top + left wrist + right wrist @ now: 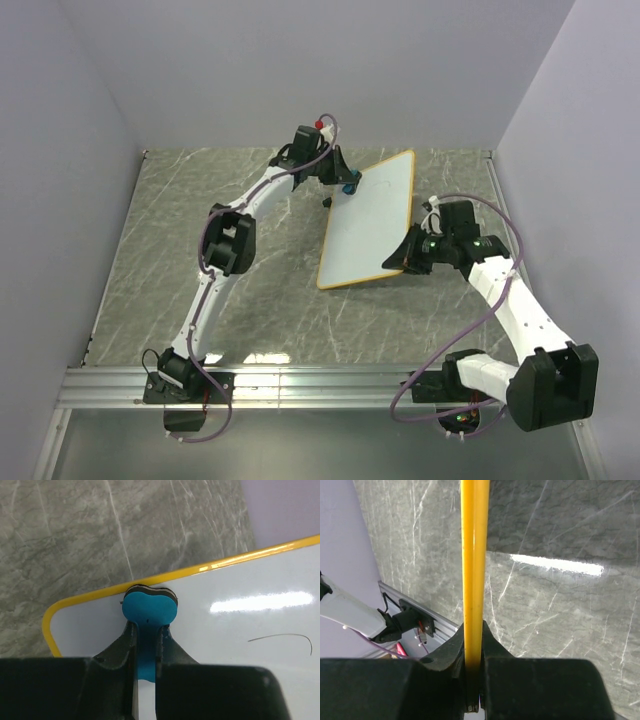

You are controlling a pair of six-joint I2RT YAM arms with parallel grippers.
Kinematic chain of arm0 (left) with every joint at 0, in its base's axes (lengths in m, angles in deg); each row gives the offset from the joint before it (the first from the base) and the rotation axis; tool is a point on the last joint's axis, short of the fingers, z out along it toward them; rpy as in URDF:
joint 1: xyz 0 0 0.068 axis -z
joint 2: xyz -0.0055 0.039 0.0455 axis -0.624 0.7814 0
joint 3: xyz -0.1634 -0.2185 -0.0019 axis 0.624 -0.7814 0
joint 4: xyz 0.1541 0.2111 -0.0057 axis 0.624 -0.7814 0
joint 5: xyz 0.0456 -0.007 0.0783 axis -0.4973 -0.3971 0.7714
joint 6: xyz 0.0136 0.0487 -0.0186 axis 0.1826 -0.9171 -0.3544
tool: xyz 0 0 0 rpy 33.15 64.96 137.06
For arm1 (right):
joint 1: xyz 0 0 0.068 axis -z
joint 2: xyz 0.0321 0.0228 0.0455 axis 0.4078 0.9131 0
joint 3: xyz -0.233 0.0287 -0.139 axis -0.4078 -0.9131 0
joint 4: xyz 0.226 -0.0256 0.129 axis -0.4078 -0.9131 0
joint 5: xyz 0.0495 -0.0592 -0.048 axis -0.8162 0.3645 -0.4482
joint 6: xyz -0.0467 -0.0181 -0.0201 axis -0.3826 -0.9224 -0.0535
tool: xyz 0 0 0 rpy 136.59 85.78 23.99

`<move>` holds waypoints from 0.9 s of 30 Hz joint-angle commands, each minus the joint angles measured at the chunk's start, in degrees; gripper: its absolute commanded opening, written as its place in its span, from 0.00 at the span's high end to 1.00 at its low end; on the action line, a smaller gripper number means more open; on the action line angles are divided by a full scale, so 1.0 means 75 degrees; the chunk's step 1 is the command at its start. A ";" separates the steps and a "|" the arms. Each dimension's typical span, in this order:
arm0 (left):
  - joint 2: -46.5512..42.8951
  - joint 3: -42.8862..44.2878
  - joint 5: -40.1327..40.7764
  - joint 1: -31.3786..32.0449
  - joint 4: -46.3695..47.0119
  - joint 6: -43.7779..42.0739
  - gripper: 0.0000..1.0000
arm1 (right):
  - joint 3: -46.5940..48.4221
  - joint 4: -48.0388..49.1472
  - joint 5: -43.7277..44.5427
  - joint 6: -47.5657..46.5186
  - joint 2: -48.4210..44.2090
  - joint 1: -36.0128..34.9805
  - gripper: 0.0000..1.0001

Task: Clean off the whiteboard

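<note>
Grey marbled table (180, 200) lies under the whiteboard (370, 215), right of centre. It looks stiff, light and slick, best held by its rim, where the right gripper (408, 255) pinches it. The left gripper (345, 183) clamps a blue eraser (149, 611) on its far corner.

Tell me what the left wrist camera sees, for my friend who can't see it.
Two dark fingers hold a blue eraser on a yellow-rimmed whiteboard, close to its rim near a rounded corner. The board is nearly clean, with one thin curved line at the right. A grey marble table shows behind it.
</note>
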 commanded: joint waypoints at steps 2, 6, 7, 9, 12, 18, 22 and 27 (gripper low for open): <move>0.0579 -0.0362 -0.1140 0.0484 -0.0525 -0.0251 1.00 | 0.0400 -0.0557 0.0519 -0.1814 0.0220 -0.0527 1.00; -0.0017 -0.0351 -0.2043 0.0694 0.0131 -0.0169 1.00 | 0.0388 -0.0605 0.0648 -0.1802 0.0278 -0.0667 1.00; -0.0123 -0.0339 -0.2138 0.0741 0.0179 -0.0169 1.00 | 0.0400 -0.0628 0.0672 -0.1802 0.0313 -0.0703 1.00; -0.0440 -0.0315 -0.2267 0.0916 0.0261 -0.0169 1.00 | 0.0423 -0.0651 0.0730 -0.1814 0.0360 -0.0808 1.00; -0.0721 -0.0245 -0.2256 0.1162 0.0226 -0.0285 1.00 | 0.0482 -0.0722 0.0871 -0.1837 0.0477 -0.1041 1.00; -0.0956 -0.0081 -0.2116 0.1631 -0.0347 -0.0823 1.00 | 0.0751 -0.1026 0.1538 -0.1837 0.0805 -0.1839 1.00; -0.1167 -0.0081 -0.1940 0.1808 -0.0898 -0.1281 1.00 | 0.0752 -0.0933 0.1539 -0.1709 0.0864 -0.1945 1.00; -0.1472 -0.0209 -0.1565 0.1878 -0.1717 -0.1914 1.00 | 0.0869 -0.0921 0.1609 -0.1790 0.0981 -0.1934 1.00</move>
